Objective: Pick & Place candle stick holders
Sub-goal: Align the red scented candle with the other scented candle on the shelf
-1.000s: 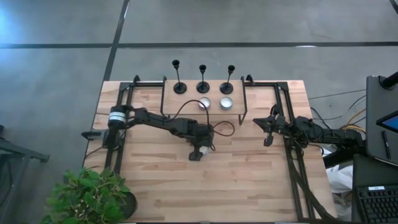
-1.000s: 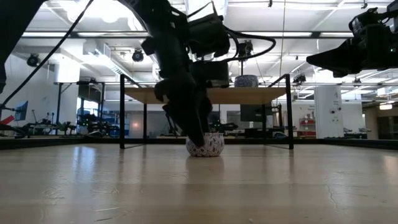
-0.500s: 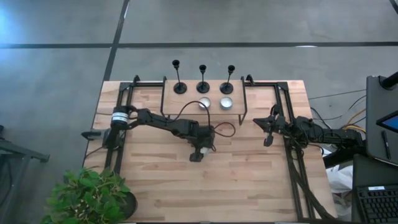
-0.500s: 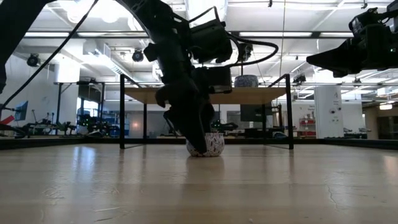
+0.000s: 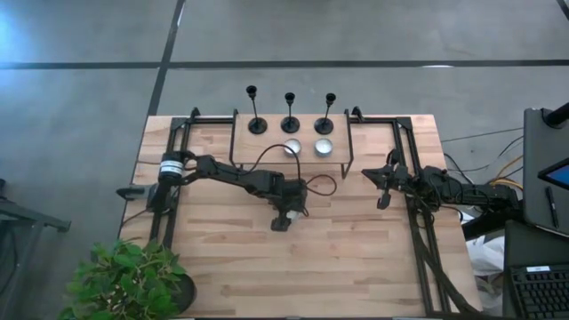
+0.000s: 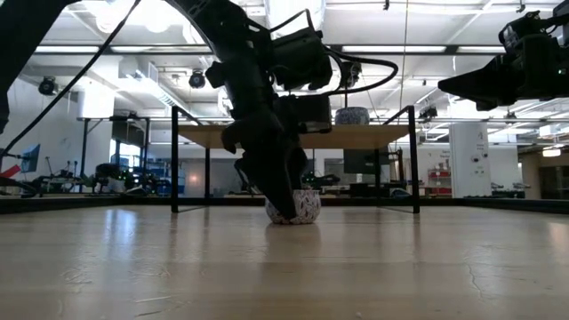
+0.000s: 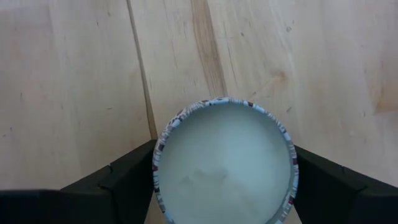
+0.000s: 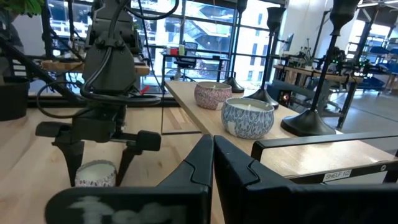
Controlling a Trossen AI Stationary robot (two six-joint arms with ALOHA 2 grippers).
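Wooden table fills the workspace under both arms. At its middle the left gripper reaches down with its fingers spread on either side of a small patterned candle tin. The right gripper hangs clenched and empty at the right edge. Three candle stick holders stand in a row on the raised shelf at the far side, two more tins just near of them.

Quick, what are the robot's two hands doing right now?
Left gripper: fingers either side of a small candle tin on the table; whether they grip it cannot be told.
Right gripper: shut, empty, off at the table's right side.
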